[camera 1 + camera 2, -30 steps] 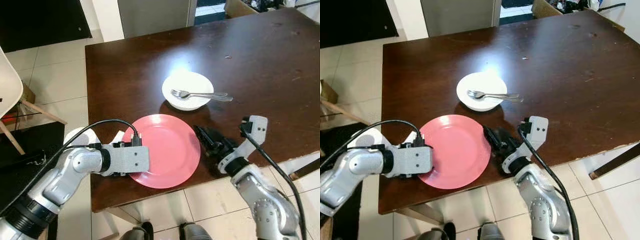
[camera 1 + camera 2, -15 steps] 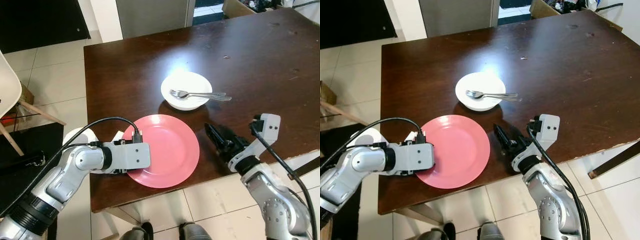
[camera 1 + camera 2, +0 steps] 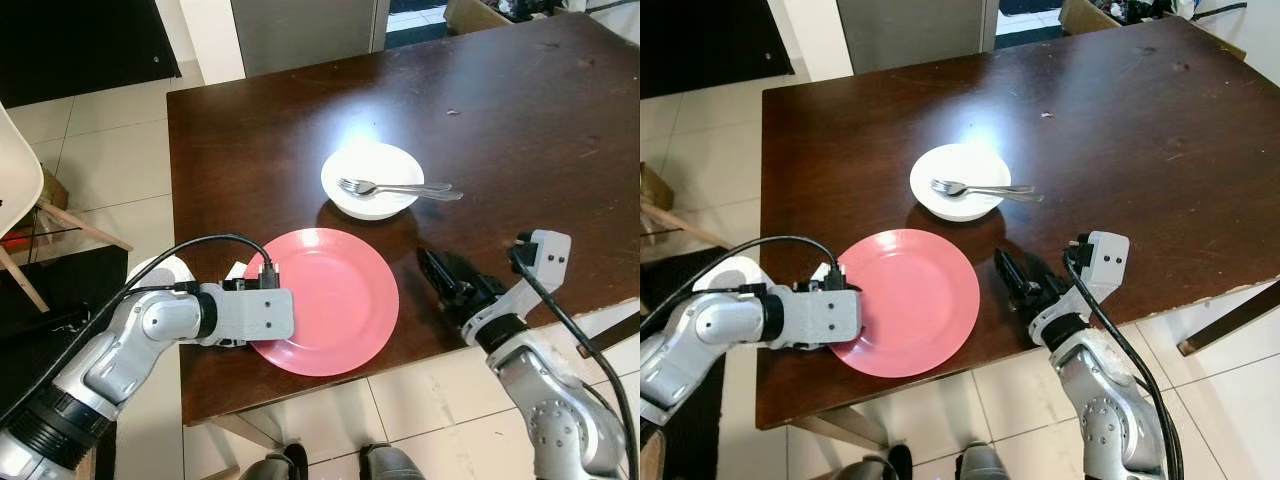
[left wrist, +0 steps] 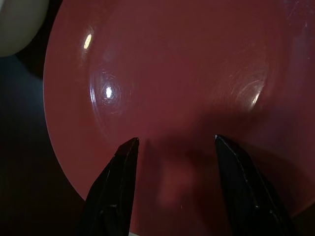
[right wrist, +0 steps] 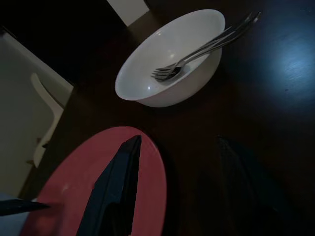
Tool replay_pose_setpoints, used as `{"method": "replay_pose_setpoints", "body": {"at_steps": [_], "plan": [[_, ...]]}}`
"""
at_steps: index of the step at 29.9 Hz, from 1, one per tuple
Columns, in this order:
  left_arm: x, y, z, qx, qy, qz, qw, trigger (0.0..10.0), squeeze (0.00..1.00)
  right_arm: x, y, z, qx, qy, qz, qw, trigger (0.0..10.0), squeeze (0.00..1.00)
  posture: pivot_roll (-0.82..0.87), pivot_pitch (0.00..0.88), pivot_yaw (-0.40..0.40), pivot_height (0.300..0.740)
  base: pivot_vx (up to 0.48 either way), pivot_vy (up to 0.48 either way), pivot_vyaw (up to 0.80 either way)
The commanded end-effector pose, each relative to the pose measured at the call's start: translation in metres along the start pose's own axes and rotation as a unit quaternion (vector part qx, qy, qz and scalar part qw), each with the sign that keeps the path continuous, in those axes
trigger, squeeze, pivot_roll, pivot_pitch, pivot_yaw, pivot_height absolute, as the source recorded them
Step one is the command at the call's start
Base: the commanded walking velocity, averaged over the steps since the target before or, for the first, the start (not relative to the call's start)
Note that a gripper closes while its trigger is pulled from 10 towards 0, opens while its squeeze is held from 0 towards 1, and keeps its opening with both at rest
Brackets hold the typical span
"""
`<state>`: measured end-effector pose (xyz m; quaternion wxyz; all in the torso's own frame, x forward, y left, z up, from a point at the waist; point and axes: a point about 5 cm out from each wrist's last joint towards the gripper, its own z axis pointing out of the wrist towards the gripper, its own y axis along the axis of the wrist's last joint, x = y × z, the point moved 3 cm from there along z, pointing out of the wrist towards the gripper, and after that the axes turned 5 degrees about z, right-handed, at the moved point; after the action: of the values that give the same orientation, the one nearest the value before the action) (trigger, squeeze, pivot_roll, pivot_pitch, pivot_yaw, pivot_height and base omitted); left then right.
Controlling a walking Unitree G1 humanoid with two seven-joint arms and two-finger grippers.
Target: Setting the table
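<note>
A pink plate [image 3: 330, 300] lies near the front edge of the dark wooden table [image 3: 520, 110]. My left gripper [image 4: 174, 141] is open at the plate's left rim, its two black fingers [image 4: 118, 182] spread over the pink surface. My right gripper [image 3: 438, 268] hovers open just right of the plate, apart from it, pointing toward the plate and the bowl. Behind the plate stands a white bowl [image 3: 372, 182] with a silver fork [image 3: 405, 188] resting across it, its handle sticking out to the right. The right wrist view has the bowl [image 5: 167, 64] and the fork [image 5: 206, 46] ahead of the fingers.
A white chair [image 3: 20, 185] stands on the tiled floor left of the table. A round white object [image 3: 160, 270] sits below my left arm. The table's front edge runs just under my right wrist. The far right half of the table is bare wood.
My right gripper has drawn back to the right, from the plate's right rim to a gap beside it. The left gripper stays at the plate's left rim.
</note>
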<state>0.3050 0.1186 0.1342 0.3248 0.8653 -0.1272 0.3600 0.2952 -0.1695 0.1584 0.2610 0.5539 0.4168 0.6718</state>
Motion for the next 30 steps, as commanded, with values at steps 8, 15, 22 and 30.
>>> {"method": "replay_pose_setpoints", "body": {"at_steps": [8,15,22,30], "plan": [[0.0,-0.013,-0.008,0.037,-0.007,0.013,0.999,10.0,0.0,0.001,-0.003,0.0,0.004,0.006,0.011,1.0,10.0,0.0,-0.21,0.165,0.13,0.74,0.0,0.0,0.0],[0.027,0.001,-0.018,0.007,0.031,-0.011,0.999,10.0,0.0,0.004,-0.001,0.001,-0.001,0.009,0.011,1.0,10.0,0.0,-0.2,0.16,0.132,0.74,0.0,0.0,0.0],[0.05,0.014,-0.031,-0.069,0.069,-0.147,0.984,10.0,0.0,0.005,-0.002,0.002,-0.001,0.011,0.011,1.0,10.0,0.0,-0.2,0.158,0.133,0.74,0.0,0.0,0.0],[0.046,0.0,-0.076,-0.064,0.008,-0.117,0.991,10.0,0.0,0.005,-0.003,0.002,0.0,0.011,0.013,1.0,10.0,0.0,-0.18,0.148,0.131,0.74,0.0,0.0,0.0]]}}
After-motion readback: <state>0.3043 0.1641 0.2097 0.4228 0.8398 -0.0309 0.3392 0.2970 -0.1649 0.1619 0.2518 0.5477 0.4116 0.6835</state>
